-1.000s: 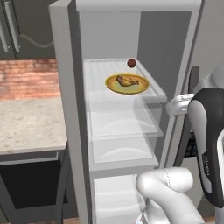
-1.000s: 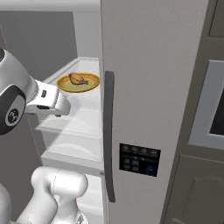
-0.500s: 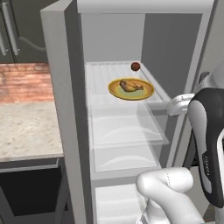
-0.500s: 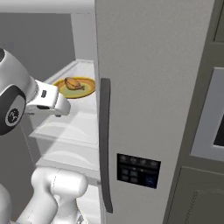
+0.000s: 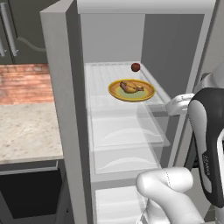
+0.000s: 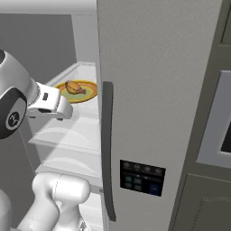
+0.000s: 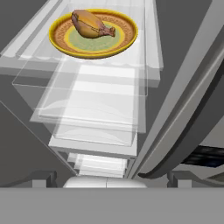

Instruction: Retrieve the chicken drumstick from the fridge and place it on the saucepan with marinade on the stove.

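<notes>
Chicken drumstick [image 5: 130, 86]: small golden-brown lumpy piece, lying on its side at the centre of a yellow, orange-rimmed plate [image 5: 146, 95]. Fridge [image 5: 65, 109]: tall, light grey, left door swung open, white shelves inside; the plate rests on its upper shelf [image 5: 105, 76]. Right door shut, dark vertical handle [image 6: 107, 149].

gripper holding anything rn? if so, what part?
Nothing held. The gripper is open and empty, short of the shelf; the chicken drumstick lies untouched on the yellow plate in the fridge.
</notes>
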